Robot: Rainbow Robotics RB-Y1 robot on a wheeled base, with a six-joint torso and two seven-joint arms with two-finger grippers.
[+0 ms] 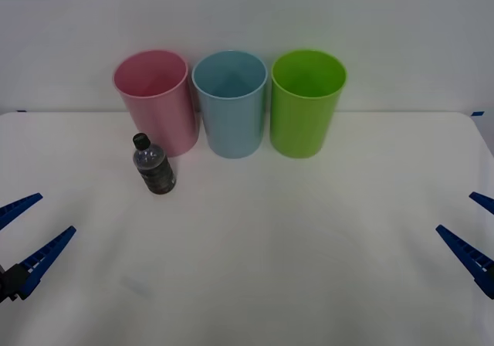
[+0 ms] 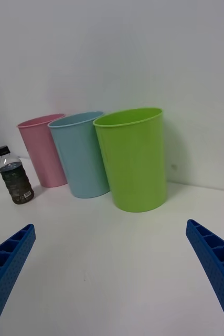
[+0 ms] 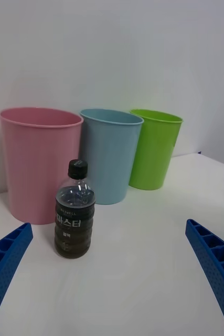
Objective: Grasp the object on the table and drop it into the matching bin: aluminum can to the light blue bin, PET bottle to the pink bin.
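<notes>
Bench: the wide white bench (image 1: 255, 253) carried everything.
Bins: tall pink plastic bin (image 1: 158, 99), light blue plastic bin (image 1: 230, 103) and green plastic bin (image 1: 306, 101) stood in a row.
Bottle: the small clear black-capped PET bottle (image 1: 154, 165) stood upright just before the pink bin.
Left gripper (image 1: 21, 234): jaws apart, nearest; it should probably straddle the dark body, staying level.
Right gripper (image 1: 472, 234): jaws apart, idle.

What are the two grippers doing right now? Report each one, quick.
Left gripper: open, empty, at the near left edge of the white table.
Right gripper: open, empty, at the near right edge.
</notes>
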